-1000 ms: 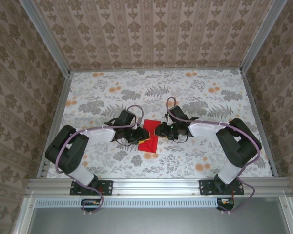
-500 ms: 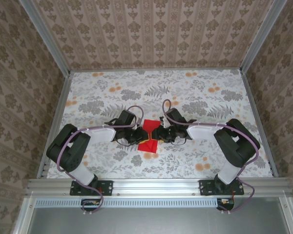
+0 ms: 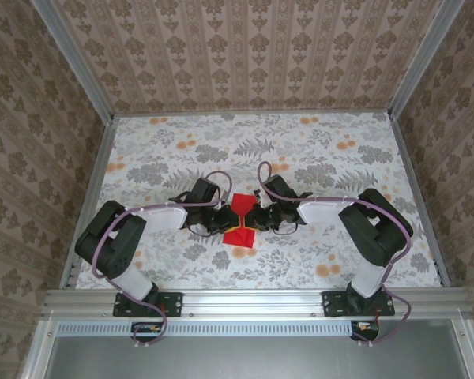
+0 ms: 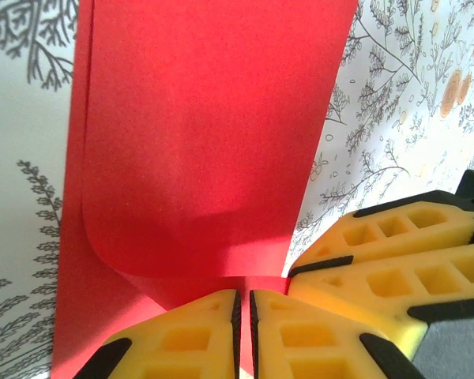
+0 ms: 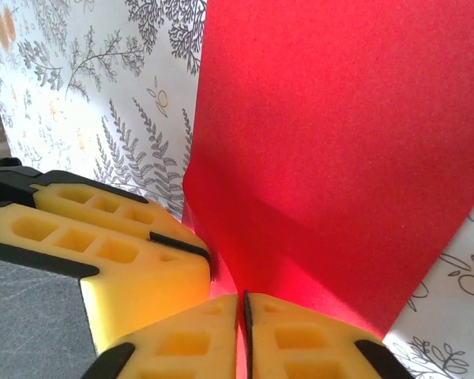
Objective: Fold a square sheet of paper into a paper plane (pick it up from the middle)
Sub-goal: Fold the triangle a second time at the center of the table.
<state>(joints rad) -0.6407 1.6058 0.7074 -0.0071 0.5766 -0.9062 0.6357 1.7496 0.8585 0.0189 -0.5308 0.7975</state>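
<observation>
A: Where's the thin bright red square sheet of paper (image 3: 238, 234)?
B: Mid-tabletop (image 3: 316, 158), towards the near edge. The left pincer (image 4: 243, 304) and right pincer (image 5: 241, 302) are both at its middle, the left still slightly open. It looks light, floppy and easily creased, so pinch gently.

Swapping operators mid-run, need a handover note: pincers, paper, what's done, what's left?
Pincers: left pincer still slightly open on the square sheet of paper at its middle; right pincer shut on it from the opposite side, tips nearly meeting.
Paper: mid-table, its middle partly covered by the pincers, one layer curling loosely over another.
Done: middle reached.
Left: no sharp crease visible yet, so all the plane folds.
</observation>
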